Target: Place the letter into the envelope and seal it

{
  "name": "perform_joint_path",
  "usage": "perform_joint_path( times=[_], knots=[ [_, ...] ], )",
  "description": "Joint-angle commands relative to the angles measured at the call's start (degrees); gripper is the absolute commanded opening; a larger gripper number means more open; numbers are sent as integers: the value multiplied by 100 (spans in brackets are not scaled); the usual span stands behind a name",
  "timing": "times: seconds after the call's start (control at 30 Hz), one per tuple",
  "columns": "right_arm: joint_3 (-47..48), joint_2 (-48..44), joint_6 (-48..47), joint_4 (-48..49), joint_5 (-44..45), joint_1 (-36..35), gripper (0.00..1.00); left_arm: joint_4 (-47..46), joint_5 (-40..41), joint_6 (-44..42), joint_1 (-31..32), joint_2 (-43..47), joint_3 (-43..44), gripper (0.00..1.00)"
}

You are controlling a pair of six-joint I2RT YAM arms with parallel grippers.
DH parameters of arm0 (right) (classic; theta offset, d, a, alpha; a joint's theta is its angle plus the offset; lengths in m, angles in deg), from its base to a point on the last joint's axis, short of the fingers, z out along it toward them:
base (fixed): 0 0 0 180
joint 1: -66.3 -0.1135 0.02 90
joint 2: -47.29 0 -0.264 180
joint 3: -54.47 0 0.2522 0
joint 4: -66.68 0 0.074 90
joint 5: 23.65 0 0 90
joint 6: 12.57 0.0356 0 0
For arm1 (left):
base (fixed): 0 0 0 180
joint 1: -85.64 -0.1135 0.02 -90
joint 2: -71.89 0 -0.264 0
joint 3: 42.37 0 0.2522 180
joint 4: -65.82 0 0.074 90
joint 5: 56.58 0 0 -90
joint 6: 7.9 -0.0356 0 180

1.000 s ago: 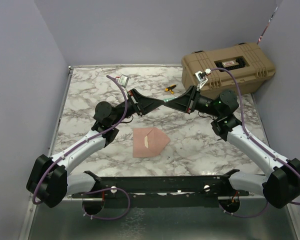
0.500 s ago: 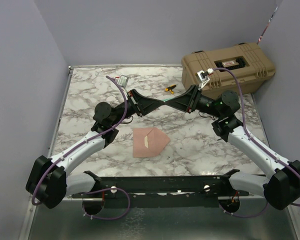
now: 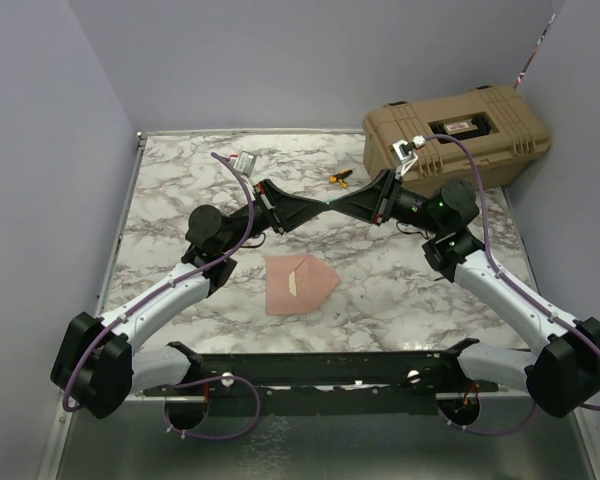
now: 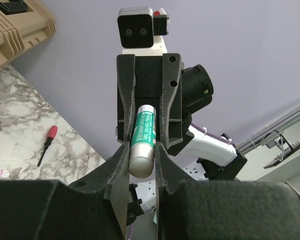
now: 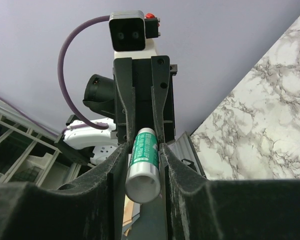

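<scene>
The envelope [image 3: 300, 285] lies flat on the marble table, its triangular flap pointing right and a pale slit showing on its face. The letter is hidden. High above the table's middle the two grippers meet tip to tip around a green and white glue stick [image 3: 330, 202]. My left gripper [image 4: 141, 150] is shut on the stick's grey end [image 4: 142, 162]. From the opposite side my right gripper [image 5: 144, 150] is closing on the other end of the glue stick [image 5: 145, 160]. Both grippers hang well beyond the envelope, apart from it.
A tan hard case [image 3: 455, 135] stands at the table's back right corner. A small yellow and black tool lies just left of it. A small white scrap [image 3: 338, 318] sits on the table. Purple walls close in the left and back sides.
The right wrist has shifted very slightly where it meets the left gripper. The glue stick stays between both grippers, and the envelope has not moved.
</scene>
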Motion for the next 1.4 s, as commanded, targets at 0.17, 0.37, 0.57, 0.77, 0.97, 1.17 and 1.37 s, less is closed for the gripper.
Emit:
perform_joint_path(
  times=[0.17,0.37,0.57,0.77,0.97,1.17,1.37],
  knots=[
    [205,117,6,81,-202,-20,23,-43,34,-127,17,-22,97,0],
    [174,87,-52,29,-49,-20,1,-33,0,-136,18,-1,77,13],
    [345,-238,-918,-1495,1049,-20,1,543,227,-520,-61,257,-93,80],
    [669,-263,-1991,-3086,2318,-20,1,2295,818,-1664,-196,790,-286,90],
    [668,207,-2732,-3904,3470,-499,1,4513,2331,-2690,-207,1186,-487,82],
    [697,996,-2825,-4175,4911,-1845,0,5151,3179,-2205,-209,672,-1038,42],
    [951,1937,-2798,-4255,5782,-2845,1,4830,3272,-1961,-206,219,-1548,14]
  ],
)
